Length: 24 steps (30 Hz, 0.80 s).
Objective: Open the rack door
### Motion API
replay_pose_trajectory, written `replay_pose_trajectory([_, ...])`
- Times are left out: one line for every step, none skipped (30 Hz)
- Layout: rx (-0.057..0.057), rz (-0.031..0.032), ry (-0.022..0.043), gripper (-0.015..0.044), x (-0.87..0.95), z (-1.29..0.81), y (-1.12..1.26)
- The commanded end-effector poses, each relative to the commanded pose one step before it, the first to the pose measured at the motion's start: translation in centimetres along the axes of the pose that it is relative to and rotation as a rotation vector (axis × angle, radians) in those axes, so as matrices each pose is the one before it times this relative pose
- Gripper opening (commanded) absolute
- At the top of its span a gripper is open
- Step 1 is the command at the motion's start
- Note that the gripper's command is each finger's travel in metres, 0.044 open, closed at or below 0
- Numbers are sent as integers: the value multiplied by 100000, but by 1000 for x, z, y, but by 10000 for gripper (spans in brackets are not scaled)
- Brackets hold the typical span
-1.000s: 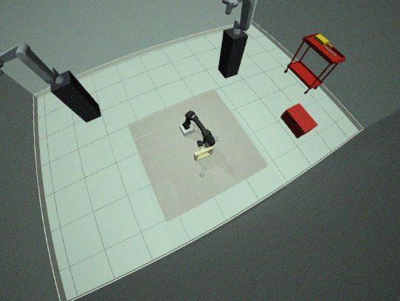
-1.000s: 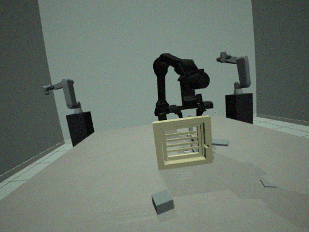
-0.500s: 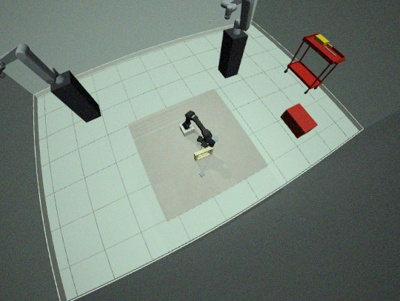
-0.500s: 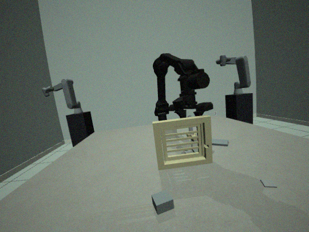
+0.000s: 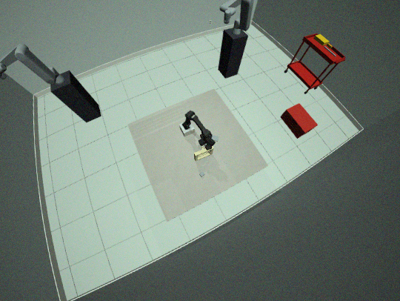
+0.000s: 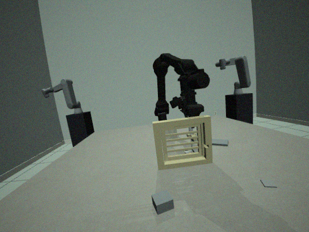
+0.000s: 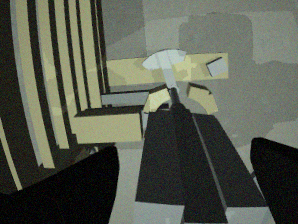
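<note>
The gripper [image 5: 208, 147] [image 6: 192, 115] [image 7: 185, 153] stands open around the upright handle [image 7: 162, 165].
In the wrist view, the handle runs between its spread fingers, not clamped, and the slatted door [image 6: 182, 140] [image 7: 34, 95] lies to their left.

This looks to me like a robotics lab. Two grey robot arms [image 5: 37, 64] [image 6: 68, 94] and [image 5: 246, 15] [image 6: 242, 71] stand on dark pedestals [image 5: 75, 97] [image 6: 80, 126] and [image 5: 232, 53] [image 6: 239, 108], well apart, towards the far wall. Between them a black robot arm [image 5: 200, 124] [image 6: 183, 67] works over a broad beige surface [image 5: 167, 178] [image 6: 86, 183]. Pale square tiles [image 5: 107, 222] [image 6: 11, 174] cover the floor, the walls are plain grey, and off to the right I see a red two-shelf cart [image 5: 304, 37] with a yellow item [image 5: 321, 39] on top, near a red box [image 5: 299, 120].
</note>
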<state>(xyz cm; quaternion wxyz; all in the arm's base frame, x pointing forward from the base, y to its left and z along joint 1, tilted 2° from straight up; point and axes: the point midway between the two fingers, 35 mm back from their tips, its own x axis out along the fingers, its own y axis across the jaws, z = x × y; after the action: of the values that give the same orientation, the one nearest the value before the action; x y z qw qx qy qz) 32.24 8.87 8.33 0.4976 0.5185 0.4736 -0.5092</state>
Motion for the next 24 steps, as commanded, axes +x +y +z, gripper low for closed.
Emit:
replay_pose_trajectory([15989,73,-385,284,40,69,8])
replay_pose_trajectory([818,0,0,284,0,0,0])
replay_pose_trajectory([0,0,0,284,0,0,0])
replay_pose_trajectory([0,0,0,284,0,0,0])
replay_pose_trajectory([0,0,0,284,0,0,0])
replay_pose_trajectory([0,0,0,284,0,0,0])
replay_pose_trajectory([0,0,0,284,0,0,0])
replay_pose_trajectory([0,0,0,258,0,0,0])
replay_pose_trajectory([0,0,0,232,0,0,0])
replay_pose_trajectory([0,0,0,206,0,0,0])
replay_pose_trajectory([0,0,0,179,0,0,0])
replay_pose_trajectory([0,0,0,153,0,0,0])
replay_pose_trajectory([0,0,0,127,0,0,0])
replay_pose_trajectory([0,0,0,101,0,0,0])
replay_pose_trajectory([0,0,0,94,0,0,0])
replay_pose_trajectory([0,0,0,87,0,0,0])
replay_pose_trajectory([0,0,0,81,0,0,0])
replay_pose_trajectory([0,0,0,74,0,0,0])
replay_pose_trajectory([0,0,0,67,0,0,0])
replay_pose_trajectory([0,0,0,61,0,0,0])
replay_pose_trajectory([0,0,0,54,0,0,0])
replay_pose_trajectory([0,0,0,47,0,0,0])
replay_pose_trajectory([0,0,0,41,0,0,0])
replay_pose_trajectory([0,0,0,34,0,0,0])
